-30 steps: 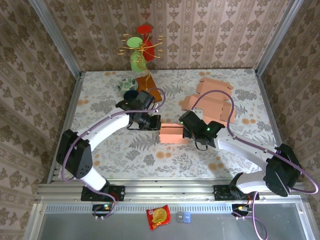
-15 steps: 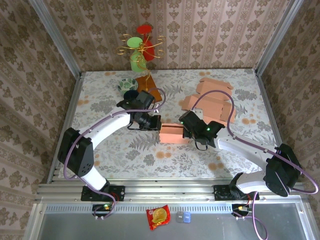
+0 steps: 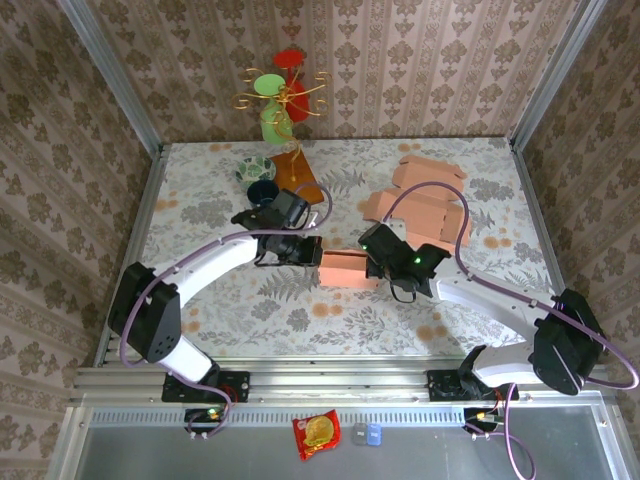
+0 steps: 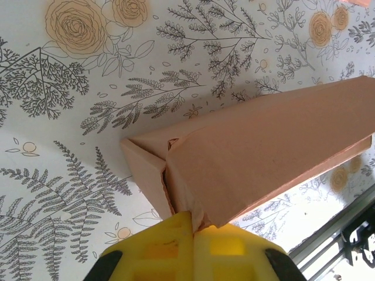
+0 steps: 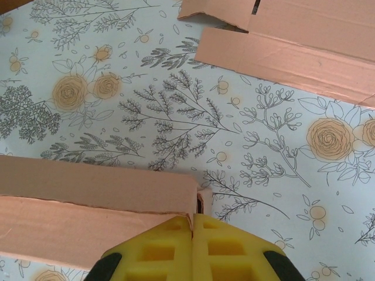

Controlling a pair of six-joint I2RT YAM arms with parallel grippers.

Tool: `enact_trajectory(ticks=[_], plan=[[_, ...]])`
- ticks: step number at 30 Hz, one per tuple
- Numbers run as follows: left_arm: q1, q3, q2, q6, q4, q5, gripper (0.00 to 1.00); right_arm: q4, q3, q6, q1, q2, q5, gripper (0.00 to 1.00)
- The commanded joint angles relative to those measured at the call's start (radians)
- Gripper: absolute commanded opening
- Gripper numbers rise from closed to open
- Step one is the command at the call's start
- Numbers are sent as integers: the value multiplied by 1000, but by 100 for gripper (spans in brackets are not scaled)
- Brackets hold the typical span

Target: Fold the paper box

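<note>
Box of salmon-pink paper (image 3: 347, 268), partly folded: lies at mid-bench between the two arms, long side down. Left yellow padded fingers (image 4: 159, 244): pressed together on the flap edge at the box's left end. Right yellow padded fingers (image 5: 225, 246): pinched shut on the wall at its right end. Pale floral-print bench (image 3: 250, 310). Flat salmon-pink cardboard blanks (image 3: 425, 200): farther back and right, apart from the box. Dark round bowl (image 3: 262, 190): far left of the box.

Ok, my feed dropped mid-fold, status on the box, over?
Left fingers shut on paper box, left end. Right fingers shut on its right end. Flat cardboard sheets lie behind, apart from it.
</note>
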Motion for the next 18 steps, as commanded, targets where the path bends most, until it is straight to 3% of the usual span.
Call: enact_trajectory(ticks=[1,4,9,15,18], plan=[[-13,-40,-2,19,-60,-42,0,-54,-16,9,11,-26,-28,2],[-19,-42,-3,18,-59,-52,0,-71,-10,36,10,-41,-73,12],[-31,-50,-12,14,-53,-72,0,-128,23,140,7,-103,-150,39],[-43,-53,-29,11,-53,-89,0,-107,-3,469,-64,-256,-267,64],[-50,-52,-32,12,-56,-95,0,-36,-85,694,-150,-331,-355,68]])
